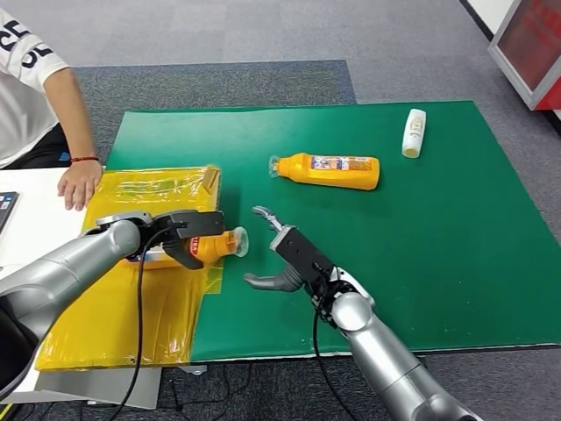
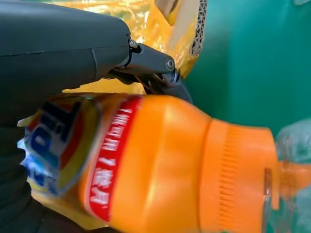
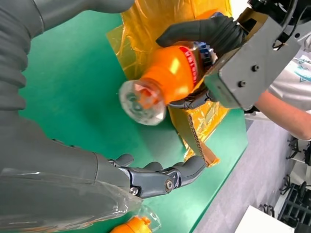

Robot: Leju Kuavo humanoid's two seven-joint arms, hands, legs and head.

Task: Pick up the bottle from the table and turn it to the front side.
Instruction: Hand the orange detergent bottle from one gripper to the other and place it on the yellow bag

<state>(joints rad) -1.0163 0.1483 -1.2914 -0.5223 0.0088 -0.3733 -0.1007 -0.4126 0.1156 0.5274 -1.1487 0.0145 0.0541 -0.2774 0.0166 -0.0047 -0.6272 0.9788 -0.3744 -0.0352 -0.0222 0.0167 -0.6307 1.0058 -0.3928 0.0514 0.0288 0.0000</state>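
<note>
My left hand (image 1: 181, 235) grips an orange bottle (image 1: 215, 246) with a clear cap, held lying sideways over the edge of the yellow sheet. In the left wrist view the bottle (image 2: 161, 165) shows a red band and a blue and yellow label, with my left hand (image 2: 66, 53) above it. From the right wrist, the bottle (image 3: 170, 77) points its clear cap toward the camera, dark fingers (image 3: 205, 31) wrapped around it. My right hand (image 1: 291, 254) hangs open just right of the cap, fingers spread, holding nothing; my right hand (image 3: 110, 174) also appears close up.
A second orange bottle (image 1: 330, 171) lies on the green mat (image 1: 429, 263) farther back. A small white bottle (image 1: 414, 133) lies near the mat's far right. A yellow-wrapped cardboard sheet (image 1: 119, 324) covers the left. A person's hand (image 1: 79, 182) rests on the white table at far left.
</note>
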